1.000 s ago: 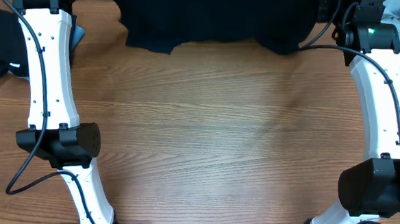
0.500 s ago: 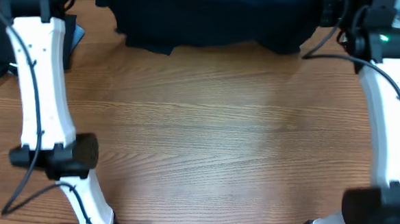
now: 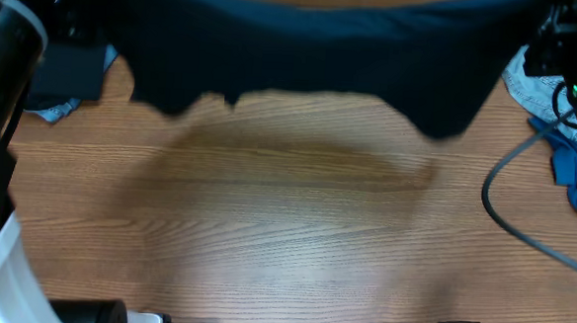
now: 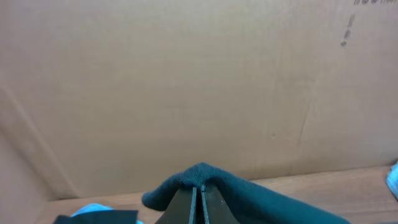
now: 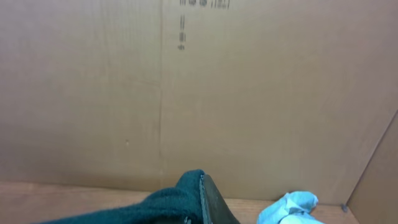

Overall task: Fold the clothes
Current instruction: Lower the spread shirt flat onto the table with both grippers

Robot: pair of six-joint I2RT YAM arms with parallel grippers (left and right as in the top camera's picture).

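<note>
left gripper (image 4: 199, 200) and right gripper (image 5: 203, 193) both pinched tight on folds of the navy shirt (image 3: 304, 54). Shirt hangs spread across the table's (image 3: 284, 240) far edge, pale denim piece (image 3: 530, 80) at far right corner

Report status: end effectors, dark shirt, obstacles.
Left end effector shut on large dark navy fabric shirt. Right end effector shut on it too. Shirt held up, spread between both. Pale denim garment lies at right.
</note>
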